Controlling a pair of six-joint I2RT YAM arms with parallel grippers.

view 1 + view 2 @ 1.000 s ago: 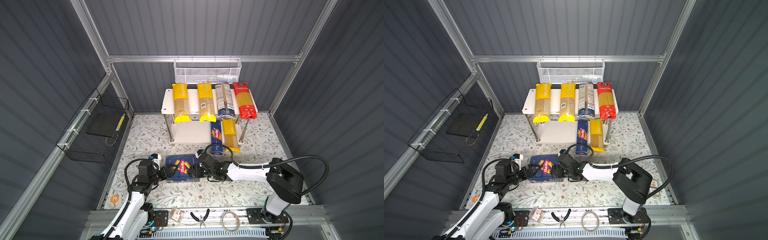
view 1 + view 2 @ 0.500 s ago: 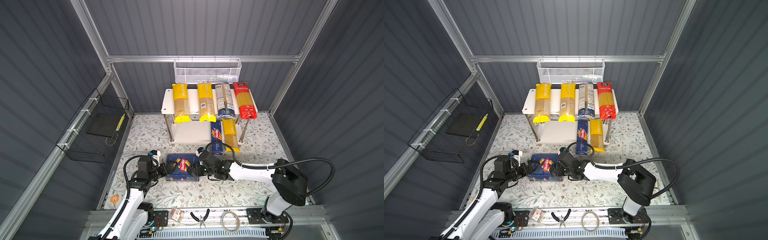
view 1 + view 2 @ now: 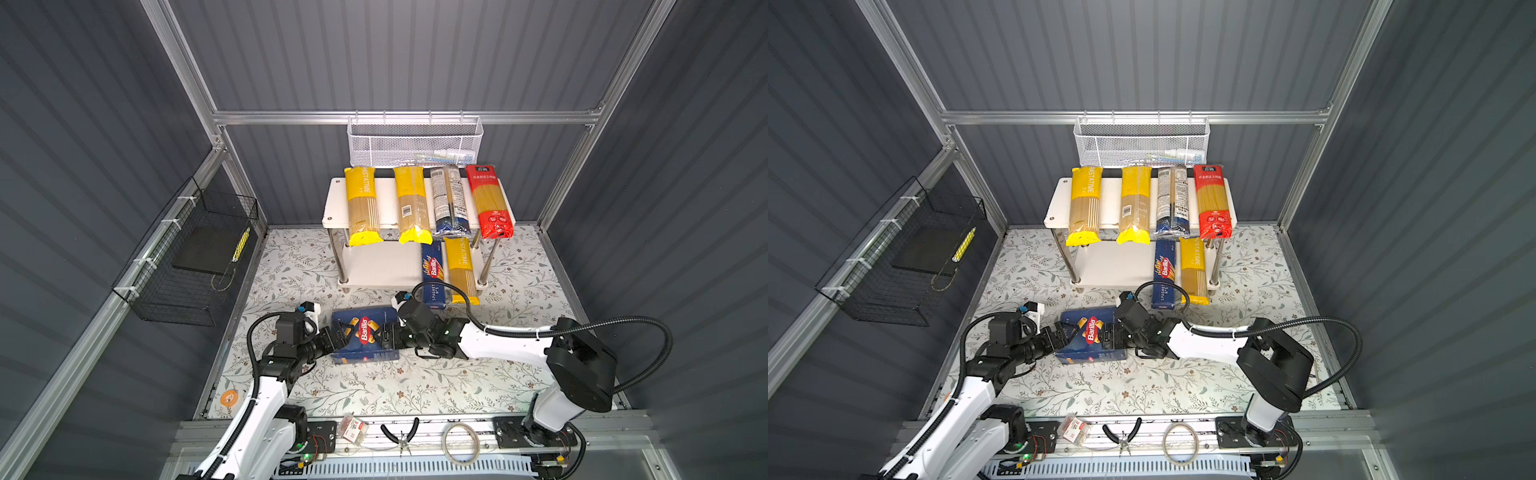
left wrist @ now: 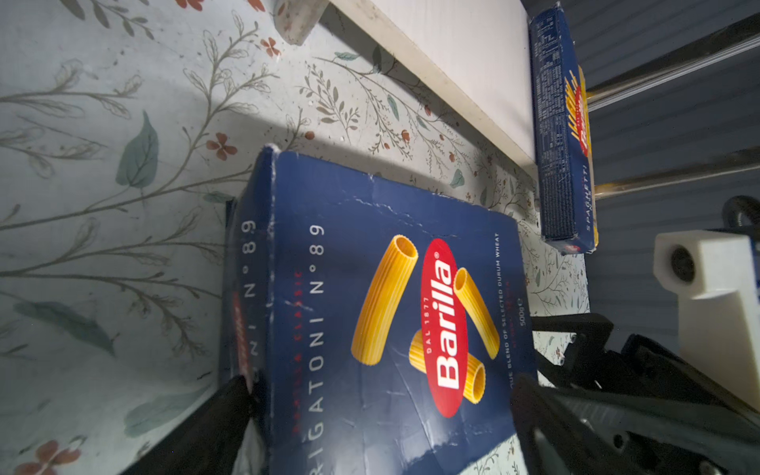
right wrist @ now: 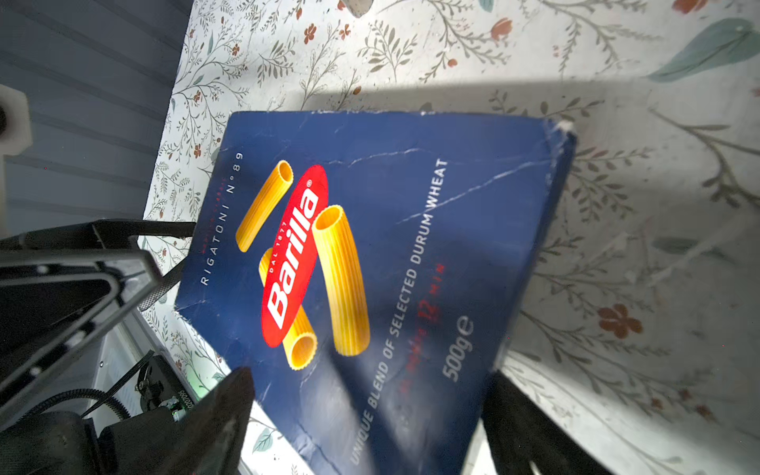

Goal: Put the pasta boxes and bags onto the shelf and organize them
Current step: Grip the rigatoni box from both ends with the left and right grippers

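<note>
Between grey ribbed walls (image 3: pixel 415 54) lies a floral-patterned mat (image 3: pixel 415 384).

Floral-covered bench (image 3: pixel 374 386). A white two-tier shelf (image 3: pixel 336 199) stands on it, far middle. Top tier holds four spaghetti bags side by side, left to right: left yellow bag (image 3: pixel 362 205), second yellow bag (image 3: pixel 410 205), dark blue bag (image 3: pixel 449 201), red bag (image 3: pixel 489 203); near ends overhang the edge. Lower tier, right end: spaghetti box (image 3: pixel 433 274) and lower yellow bag (image 3: pixel 460 270), both sticking out near. Rigatoni box (image 3: pixel 365 334) near-middle of bench, contact with bench unclear. Orange sticker (image 3: pixel 228 398) near-left corner.
</note>
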